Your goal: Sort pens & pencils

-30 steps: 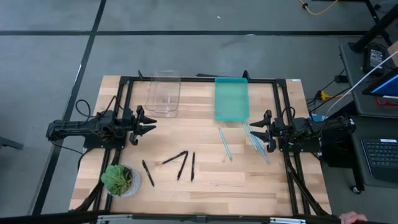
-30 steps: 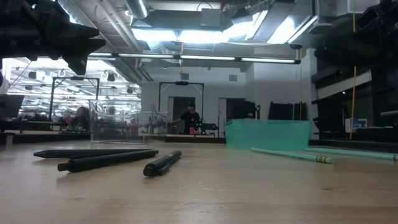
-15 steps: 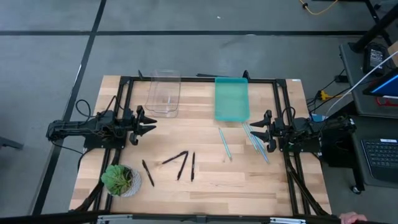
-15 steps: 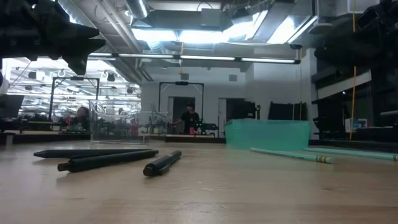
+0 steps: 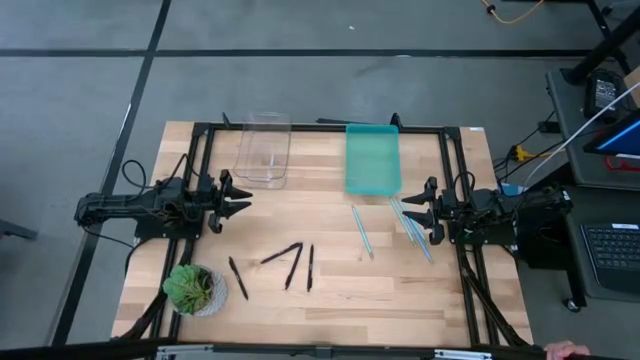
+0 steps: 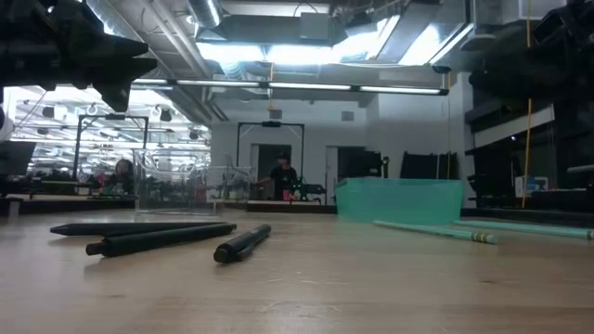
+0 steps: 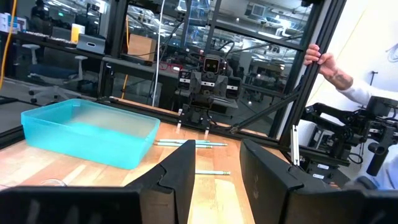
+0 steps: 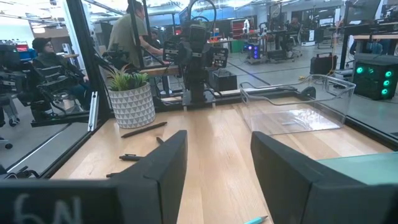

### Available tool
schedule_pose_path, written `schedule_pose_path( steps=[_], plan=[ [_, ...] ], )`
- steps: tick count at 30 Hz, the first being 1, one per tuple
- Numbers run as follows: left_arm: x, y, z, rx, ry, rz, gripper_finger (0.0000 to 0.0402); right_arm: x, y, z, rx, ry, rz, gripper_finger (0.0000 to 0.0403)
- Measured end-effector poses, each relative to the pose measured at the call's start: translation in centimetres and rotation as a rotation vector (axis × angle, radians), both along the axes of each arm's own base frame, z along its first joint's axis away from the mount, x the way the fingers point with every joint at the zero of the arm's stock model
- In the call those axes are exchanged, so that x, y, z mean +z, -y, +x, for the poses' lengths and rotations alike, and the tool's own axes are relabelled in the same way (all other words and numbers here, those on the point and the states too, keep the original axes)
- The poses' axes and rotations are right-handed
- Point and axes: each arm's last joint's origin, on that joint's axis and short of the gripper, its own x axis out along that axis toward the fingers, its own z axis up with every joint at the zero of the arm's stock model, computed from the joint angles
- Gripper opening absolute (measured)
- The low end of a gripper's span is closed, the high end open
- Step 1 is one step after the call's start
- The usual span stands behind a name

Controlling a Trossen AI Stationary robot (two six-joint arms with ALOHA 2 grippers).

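Several black sticks (image 5: 292, 262) lie flat on the wood near the table's near edge; the low view shows them lying side by side (image 6: 158, 237). Several light blue sticks (image 5: 410, 226) lie flat toward the right side, one more (image 5: 361, 231) nearer the middle, also the light blue sticks (image 7: 191, 143) in the left wrist view. My left gripper (image 5: 242, 197) hovers open at the left side, above the table. My right gripper (image 5: 409, 209) hovers open at the right side, beside the blue sticks. Both touch nothing.
A clear plastic bin (image 5: 264, 149) and a teal bin (image 5: 372, 158) stand at the far edge. A potted plant (image 5: 192, 289) sits at the near left corner. A black frame (image 5: 200, 150) runs around the table. A person's hand (image 7: 318, 57) grips a post beyond the table.
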Motion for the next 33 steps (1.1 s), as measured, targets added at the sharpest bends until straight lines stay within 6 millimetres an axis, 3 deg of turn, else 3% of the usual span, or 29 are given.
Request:
schedule_pose_path(
  steps=[26, 33],
  plan=[
    [0.00, 0.00, 0.00, 0.000, 0.000, 0.001, 0.0121, -0.01, 0.00, 0.00, 0.000, 0.000, 0.000, 0.0180],
    [0.01, -0.07, -0.01, 0.041, -0.007, 0.121, 0.0121, -0.01, 0.00, 0.00, 0.000, 0.000, 0.000, 0.0180]
  ],
)
